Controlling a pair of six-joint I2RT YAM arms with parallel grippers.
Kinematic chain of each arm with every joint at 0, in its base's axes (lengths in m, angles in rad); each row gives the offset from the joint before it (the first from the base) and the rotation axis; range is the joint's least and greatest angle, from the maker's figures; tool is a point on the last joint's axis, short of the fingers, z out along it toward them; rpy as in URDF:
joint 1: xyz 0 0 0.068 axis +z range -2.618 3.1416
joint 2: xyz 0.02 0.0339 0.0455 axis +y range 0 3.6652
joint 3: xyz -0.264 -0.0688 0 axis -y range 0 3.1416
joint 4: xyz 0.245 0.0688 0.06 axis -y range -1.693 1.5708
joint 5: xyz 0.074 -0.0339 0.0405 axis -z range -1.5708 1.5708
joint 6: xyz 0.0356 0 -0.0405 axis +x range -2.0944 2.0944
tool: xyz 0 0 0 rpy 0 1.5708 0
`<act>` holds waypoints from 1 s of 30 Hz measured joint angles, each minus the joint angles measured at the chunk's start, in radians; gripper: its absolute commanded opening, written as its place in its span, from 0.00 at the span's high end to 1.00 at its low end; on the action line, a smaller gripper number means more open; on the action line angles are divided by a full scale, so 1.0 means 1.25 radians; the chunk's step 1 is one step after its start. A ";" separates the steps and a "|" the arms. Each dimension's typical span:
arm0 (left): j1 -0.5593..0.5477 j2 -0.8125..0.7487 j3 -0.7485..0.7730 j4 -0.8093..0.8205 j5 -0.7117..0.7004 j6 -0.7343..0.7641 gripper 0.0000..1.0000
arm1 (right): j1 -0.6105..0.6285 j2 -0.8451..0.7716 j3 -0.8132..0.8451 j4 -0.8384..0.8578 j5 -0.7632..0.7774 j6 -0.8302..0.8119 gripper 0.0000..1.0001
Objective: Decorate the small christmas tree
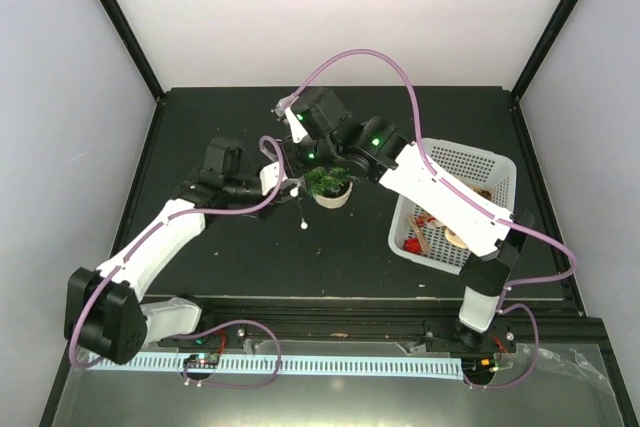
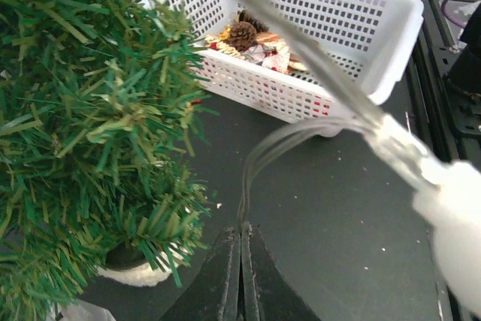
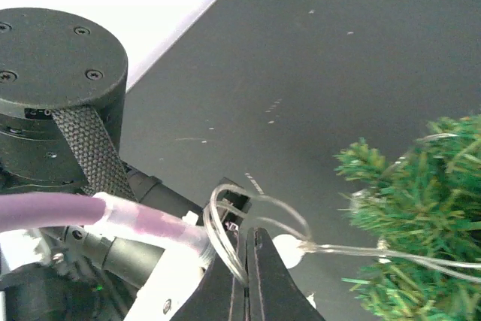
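- A black table (image 1: 220,127) sits between white walls. From above, the small christmas tree (image 1: 328,183) stands in its pale pot mid-table, near a white basket (image 1: 470,152) to its right. The left arm (image 1: 160,232) and right arm (image 1: 440,192) both reach to the tree; their fingers are too small here to judge.
- Left wrist: the left gripper (image 2: 240,242) has its jaws pressed together, with strands of a clear light string (image 2: 323,69) running into the seam. The tree fills the left side. Only this view shows a pine cone (image 2: 242,34) inside the basket.
- Right wrist: the right gripper (image 3: 246,253) is closed, pinching a loop of the string. A small white bulb (image 3: 285,249) sits just beside the fingertips, and the wire runs on into the tree's branches.
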 measured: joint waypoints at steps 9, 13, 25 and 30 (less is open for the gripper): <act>0.000 -0.193 -0.045 -0.099 -0.012 0.051 0.98 | -0.002 -0.085 -0.115 0.059 -0.015 0.034 0.99; 0.001 -0.215 -0.045 -0.141 -0.017 0.072 0.98 | -0.003 -0.113 -0.163 0.081 -0.014 0.049 0.99; 0.029 -0.251 -0.043 -0.222 -0.049 0.107 0.98 | -0.003 -0.191 -0.290 0.128 0.010 0.091 0.99; 0.039 -0.263 -0.033 -0.246 -0.051 0.113 0.98 | -0.003 -0.225 -0.358 0.151 0.039 0.110 0.99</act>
